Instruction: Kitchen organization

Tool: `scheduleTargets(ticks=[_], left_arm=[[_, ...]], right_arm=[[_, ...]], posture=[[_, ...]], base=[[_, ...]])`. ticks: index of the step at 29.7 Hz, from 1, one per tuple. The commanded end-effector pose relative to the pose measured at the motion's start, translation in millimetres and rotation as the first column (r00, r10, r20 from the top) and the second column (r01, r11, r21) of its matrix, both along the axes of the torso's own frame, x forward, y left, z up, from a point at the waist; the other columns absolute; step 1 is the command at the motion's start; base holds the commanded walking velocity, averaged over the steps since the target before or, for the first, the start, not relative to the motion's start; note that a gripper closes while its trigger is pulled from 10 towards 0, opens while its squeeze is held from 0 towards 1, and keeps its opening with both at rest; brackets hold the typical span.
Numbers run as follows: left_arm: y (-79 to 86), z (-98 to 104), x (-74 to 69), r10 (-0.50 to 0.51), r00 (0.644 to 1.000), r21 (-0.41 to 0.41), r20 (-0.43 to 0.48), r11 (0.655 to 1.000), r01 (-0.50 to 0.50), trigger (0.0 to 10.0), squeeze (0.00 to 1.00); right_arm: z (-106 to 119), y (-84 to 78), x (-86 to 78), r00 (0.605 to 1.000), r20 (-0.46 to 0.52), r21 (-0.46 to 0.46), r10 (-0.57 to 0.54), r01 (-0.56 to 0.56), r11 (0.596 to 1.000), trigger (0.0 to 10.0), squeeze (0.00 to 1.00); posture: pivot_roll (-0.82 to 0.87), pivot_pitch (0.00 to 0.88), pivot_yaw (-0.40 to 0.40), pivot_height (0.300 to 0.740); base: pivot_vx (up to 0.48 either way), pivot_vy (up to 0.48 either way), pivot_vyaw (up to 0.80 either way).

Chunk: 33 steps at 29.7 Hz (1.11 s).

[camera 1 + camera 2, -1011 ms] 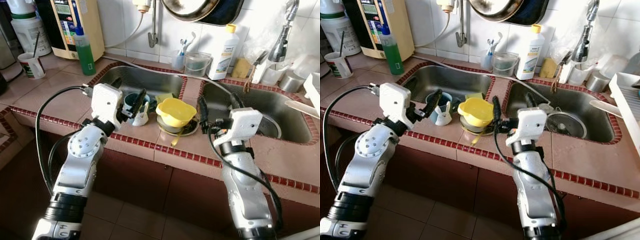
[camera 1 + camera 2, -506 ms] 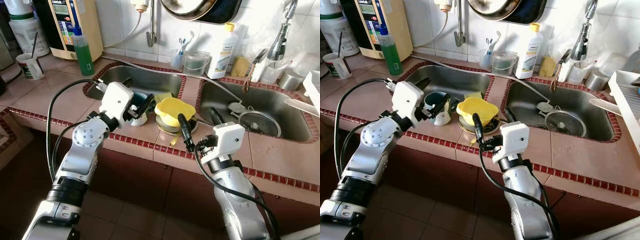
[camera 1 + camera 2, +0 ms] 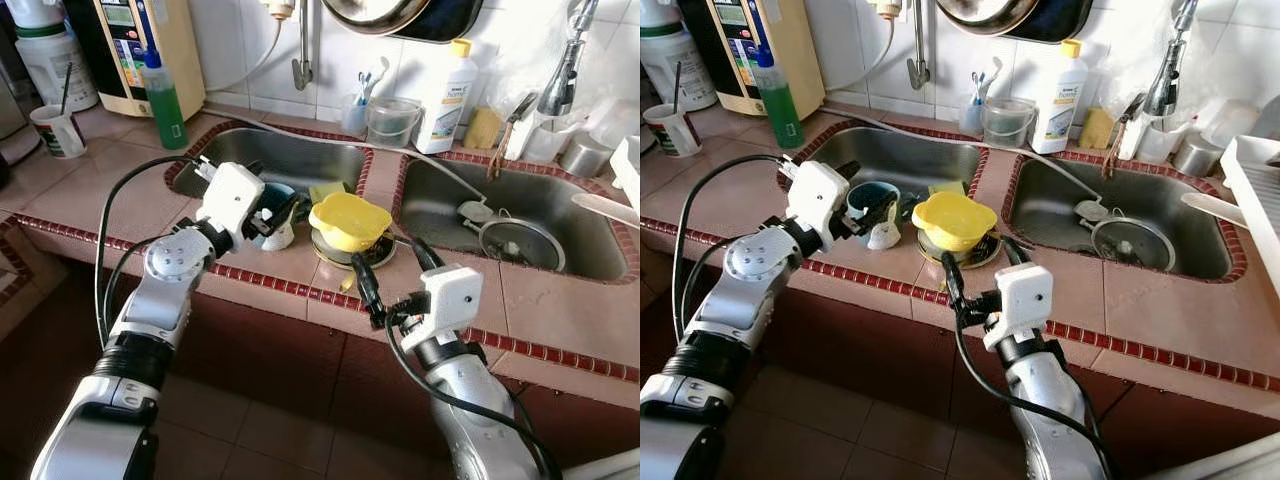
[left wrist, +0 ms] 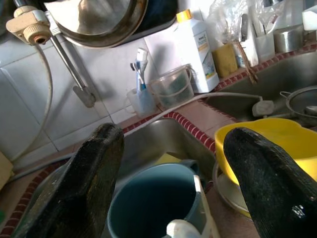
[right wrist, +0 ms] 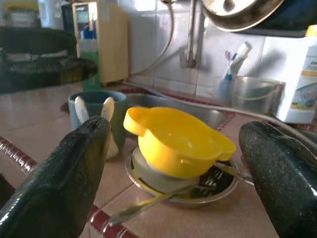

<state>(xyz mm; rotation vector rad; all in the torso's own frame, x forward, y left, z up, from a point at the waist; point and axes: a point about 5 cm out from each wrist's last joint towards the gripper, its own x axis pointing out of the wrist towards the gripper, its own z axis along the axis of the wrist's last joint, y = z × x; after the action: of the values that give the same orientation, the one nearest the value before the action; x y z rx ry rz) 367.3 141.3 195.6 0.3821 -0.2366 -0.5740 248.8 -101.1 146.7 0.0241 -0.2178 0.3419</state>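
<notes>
Meanwhile, at the tiled counter (image 3: 90, 195) running across the middle of the frame, a humanoid robot sets about tidying a pile of dishes parked on the strip between two steel sinks. Its left gripper (image 3: 272, 212), left of centre, reaches toward a blue mug (image 3: 277, 200) that stands at the rim of the left sink (image 3: 290, 155); the wrist view shows the two black fingers (image 4: 86, 178) spread wide with the mug's mouth between them, holding nothing yet, apparently lined up to take it. A small white piece (image 3: 883, 236) leans against the mug's near side.

Just right of the mug, a yellow bowl (image 3: 349, 221) sits tilted atop a pale dish in a round metal plate (image 5: 218, 188), with a spoon (image 5: 143, 206) poking out toward the counter edge — stacked, it seems, as washing-up waiting to be sorted.

Lower centre, the right gripper (image 3: 392, 276) hangs at the counter's front edge, its fingers (image 5: 54, 183) also wide apart and empty, pointed at the yellow bowl from a short way off, likely ready to take that stack in turn.

At upper right, the right sink (image 3: 560, 215) holds a strainer (image 3: 518, 240).
</notes>
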Motion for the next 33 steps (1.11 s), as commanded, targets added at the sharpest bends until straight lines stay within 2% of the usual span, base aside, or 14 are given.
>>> scheduleTargets(ticks=[1,8,16,25,27,33], left_arm=[[2.9,13.8,6.0,-0.009,0.999,0.039,0.034,0.999,0.008,10.0,0.00],[2.5,22.5,12.0,-0.046,0.999,0.088,0.029,0.995,0.043,10.0,0.00],[-1.1,27.9,16.0,-0.139,0.990,0.148,-0.009,0.979,0.139,10.0,0.00],[2.3,29.6,17.3,-0.204,0.977,0.221,-0.061,0.952,0.213,10.0,0.00],[4.8,32.1,17.4,-0.230,0.970,0.255,-0.080,0.936,0.243,10.0,0.00],[7.8,37.0,18.2,-0.243,0.965,0.295,-0.095,0.919,0.261,10.0,0.00]], right_arm=[[4.8,3.1,-4.7,0.999,0.013,-0.013,0.035,-0.035,0.999,10.0,0.00],[4.8,6.3,-10.8,0.998,-0.002,-0.013,0.057,-0.057,0.998,10.0,0.00],[3.0,8.5,-23.7,0.996,-0.034,-0.021,0.076,-0.077,0.997,10.0,0.00],[2.4,7.5,-32.7,0.995,-0.059,-0.025,0.081,-0.083,0.996,10.0,0.00],[2.7,8.5,-37.2,0.994,-0.070,-0.026,0.087,-0.089,0.996,10.0,0.00],[0.9,8.9,-40.4,0.993,-0.082,-0.026,0.089,-0.091,0.995,10.0,0.00]], posture=[[-0.21,0.060,-0.004,0.732],[-0.21,0.082,0.005,0.732],[-0.22,0.112,0.021,0.732],[-0.21,0.140,0.034,0.732],[-0.21,0.156,0.040,0.732],[-0.20,0.165,0.045,0.732]], base=[[0.000,0.000,0.00],[0.000,0.000,0.00],[0.000,0.000,0.00],[0.000,0.000,0.00],[0.000,0.000,0.00],[0.000,0.000,0.00]])
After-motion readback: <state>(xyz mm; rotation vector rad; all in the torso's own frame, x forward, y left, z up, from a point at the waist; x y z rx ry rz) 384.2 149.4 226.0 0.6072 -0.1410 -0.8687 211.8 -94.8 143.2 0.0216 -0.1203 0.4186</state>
